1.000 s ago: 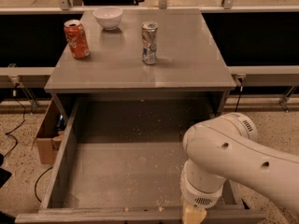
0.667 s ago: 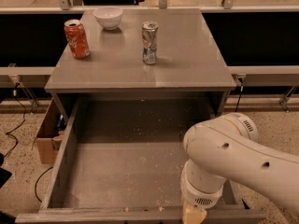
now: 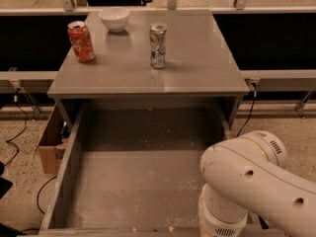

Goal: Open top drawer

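Observation:
The top drawer (image 3: 143, 181) stands pulled far out from under the grey cabinet top (image 3: 202, 63). Its deep grey inside is in full view and speckled with crumbs. Its front panel and handle lie at the bottom edge of the view and are mostly hidden. My white arm (image 3: 256, 181) fills the lower right, over the drawer's front right corner. The gripper is out of view, below the bottom edge under the arm's wrist (image 3: 222, 226).
On the cabinet top stand a red soda can (image 3: 81, 42), a dented silver can (image 3: 158, 45) and a white bowl (image 3: 114, 19). A cardboard box (image 3: 47, 149) sits on the floor left of the drawer, with cables nearby. A rail runs behind the cabinet.
My arm has shifted slightly down and right, and the tan piece under its wrist has dropped out of view. The drawer has come out a little further, and the things on top have not moved.

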Controlling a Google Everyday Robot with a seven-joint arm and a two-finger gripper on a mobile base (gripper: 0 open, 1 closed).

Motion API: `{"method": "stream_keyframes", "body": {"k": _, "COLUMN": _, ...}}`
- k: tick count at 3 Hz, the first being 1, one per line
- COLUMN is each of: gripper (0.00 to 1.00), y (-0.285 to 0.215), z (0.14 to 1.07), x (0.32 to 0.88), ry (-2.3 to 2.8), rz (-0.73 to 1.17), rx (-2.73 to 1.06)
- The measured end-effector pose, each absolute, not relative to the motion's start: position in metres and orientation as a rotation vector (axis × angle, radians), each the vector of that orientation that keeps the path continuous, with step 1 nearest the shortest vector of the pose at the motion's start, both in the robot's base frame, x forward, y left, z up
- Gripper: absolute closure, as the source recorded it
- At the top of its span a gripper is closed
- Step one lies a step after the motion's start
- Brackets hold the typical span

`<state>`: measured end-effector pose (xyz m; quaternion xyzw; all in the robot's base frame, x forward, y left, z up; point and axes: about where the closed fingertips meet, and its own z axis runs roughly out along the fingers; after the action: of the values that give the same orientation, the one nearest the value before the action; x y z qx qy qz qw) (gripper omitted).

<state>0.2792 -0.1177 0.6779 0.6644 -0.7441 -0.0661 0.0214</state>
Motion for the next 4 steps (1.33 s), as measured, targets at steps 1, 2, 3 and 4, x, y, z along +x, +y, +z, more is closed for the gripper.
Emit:
{"method": "stream_keyframes", "body": {"k": 1, "gripper": 0.59, "y": -0.118, "z": 0.678, "x": 0.279, "ry": -2.306, "rz": -0.202, "rx": 2.060}}
{"method": "stream_keyframes", "body": {"k": 2, "gripper": 0.36, "y": -0.118, "z": 0.678, "x": 0.278, "ry": -2.305, "rz": -0.200, "rx": 2.061}}
{"method": "stream_keyframes", "body": {"k": 3, "gripper": 0.12, "y": -0.118, "z": 0.679, "x": 0.278, "ry": -2.304, "rz": -0.198, "rx": 2.061}}
{"method": "stream_keyframes", "body": {"k": 4, "gripper": 0.00, "y": -0.102, "z": 0.699, "x": 0.272, "ry": -2.204, "rz": -0.117, "rx": 2.188}}
